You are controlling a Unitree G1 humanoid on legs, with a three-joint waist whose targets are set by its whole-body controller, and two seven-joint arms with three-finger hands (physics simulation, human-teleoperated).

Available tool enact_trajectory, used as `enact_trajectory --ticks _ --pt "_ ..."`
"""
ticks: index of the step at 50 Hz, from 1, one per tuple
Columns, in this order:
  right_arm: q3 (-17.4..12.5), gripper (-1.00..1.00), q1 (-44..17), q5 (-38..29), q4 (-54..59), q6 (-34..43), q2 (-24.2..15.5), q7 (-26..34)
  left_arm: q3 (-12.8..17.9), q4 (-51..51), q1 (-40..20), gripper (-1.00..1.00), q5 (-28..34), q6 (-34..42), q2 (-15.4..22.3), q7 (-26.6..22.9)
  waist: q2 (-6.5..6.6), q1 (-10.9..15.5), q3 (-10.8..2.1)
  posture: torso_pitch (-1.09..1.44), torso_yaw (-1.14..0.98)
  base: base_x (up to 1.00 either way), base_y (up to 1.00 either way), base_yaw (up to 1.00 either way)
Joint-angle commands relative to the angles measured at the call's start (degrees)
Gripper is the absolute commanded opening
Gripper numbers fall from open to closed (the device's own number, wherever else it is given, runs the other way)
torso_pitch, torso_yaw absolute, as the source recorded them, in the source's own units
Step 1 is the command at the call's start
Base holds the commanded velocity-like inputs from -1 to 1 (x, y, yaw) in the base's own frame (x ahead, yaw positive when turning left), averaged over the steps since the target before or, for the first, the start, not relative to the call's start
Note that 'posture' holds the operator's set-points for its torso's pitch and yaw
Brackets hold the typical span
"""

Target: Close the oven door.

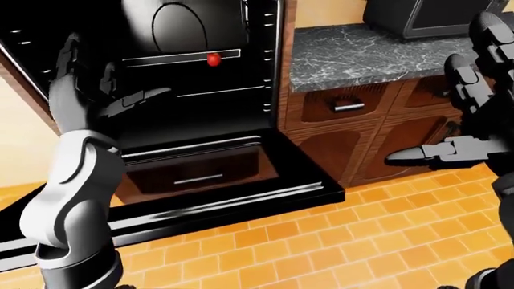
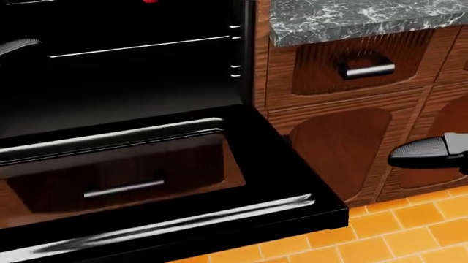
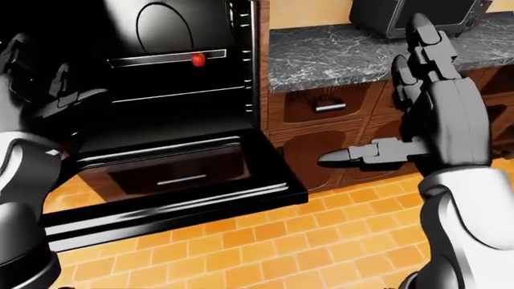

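The black oven [image 1: 185, 72] stands open, its door [image 1: 217, 180] folded down flat and glossy over the floor. Wire racks [image 2: 139, 46] and a small red object [image 1: 213, 59] show inside the cavity. My left hand [image 1: 92, 96] is raised in front of the cavity, above the door, fingers spread and holding nothing. My right hand [image 3: 417, 114] is up at the right, in front of the cabinets, fingers open, thumb pointing left, clear of the door.
Brown wooden cabinets [image 2: 351, 137] with a metal drawer handle [image 2: 369, 69] stand right of the oven under a grey marble counter [image 1: 361, 51]. A dark microwave [image 3: 417, 15] sits on the counter. Orange floor tiles [image 1: 321, 247] spread below.
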Motion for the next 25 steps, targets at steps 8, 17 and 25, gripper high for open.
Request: enact_trajectory --ticks 8,17,25 --pt "-0.2 1.00 -1.1 0.1 -1.0 -1.4 -0.6 0.0 1.2 -1.9 -1.6 1.00 0.0 -1.6 1.0 0.1 4.91 0.2 -0.47 0.00 0.00 0.00 0.34 0.00" --pt "-0.7 1.00 -2.4 0.7 -1.1 0.1 -1.1 -0.2 1.4 -2.1 -2.0 1.00 -0.7 -1.2 1.4 0.7 -0.97 0.0 -0.21 0.00 0.00 0.00 0.34 0.00" --pt "-0.6 1.00 -1.6 1.0 -1.2 -0.5 -0.7 -0.5 1.2 -2.0 -1.7 1.00 -0.5 -1.5 1.3 0.5 -1.02 0.2 -1.11 0.00 0.00 0.00 0.34 0.00"
